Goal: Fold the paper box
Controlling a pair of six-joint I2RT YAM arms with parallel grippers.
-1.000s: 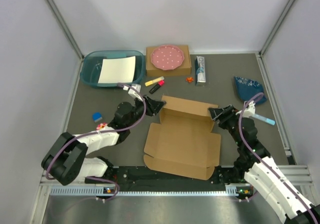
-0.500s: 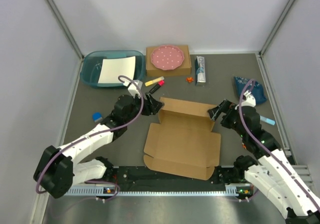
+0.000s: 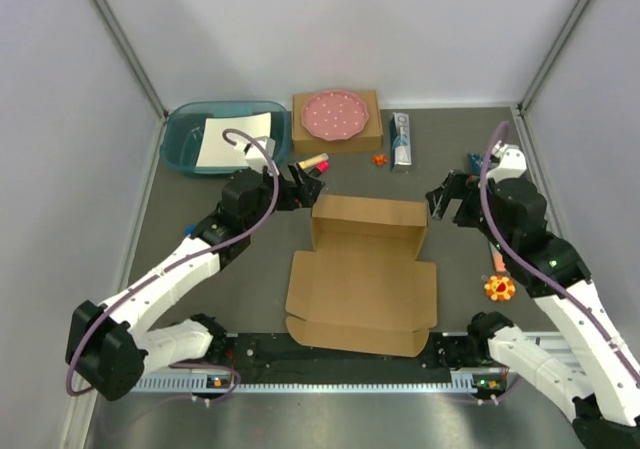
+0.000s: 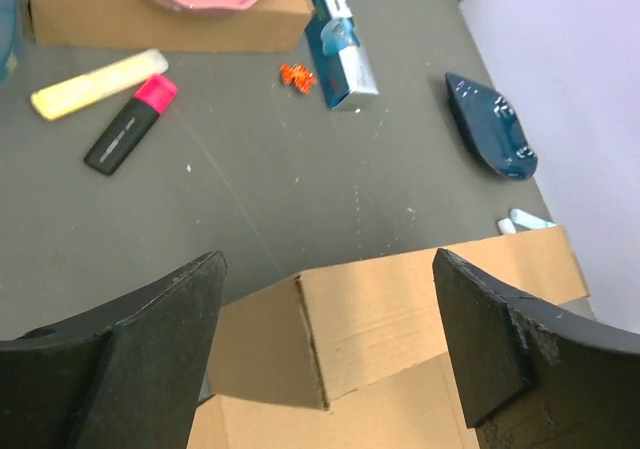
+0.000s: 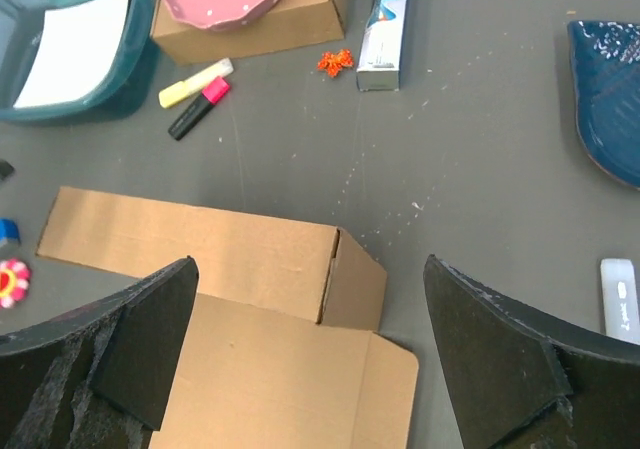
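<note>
The paper box (image 3: 362,289) lies open as a flat brown sheet in the middle of the table. Its back wall (image 3: 366,225) stands up, with a short side tab bent forward at each end. My left gripper (image 3: 305,183) hovers open and empty above the back left corner. In the left wrist view that corner (image 4: 318,339) shows between my spread fingers (image 4: 170,319). My right gripper (image 3: 440,197) hovers open and empty above the back right corner. In the right wrist view that corner (image 5: 345,279) shows between my spread fingers (image 5: 480,329).
A teal tub (image 3: 185,129) with white paper stands back left. A smaller brown box (image 3: 366,129) bears a pink dotted plate. Yellow and pink markers (image 3: 312,167), a toothpaste box (image 3: 401,141), a dark blue bag (image 5: 612,64) and an orange flower toy (image 3: 498,287) lie around.
Both grippers have lifted up and back from the box's back corners. The back wall now stands straighter, with its side tabs bent in.
</note>
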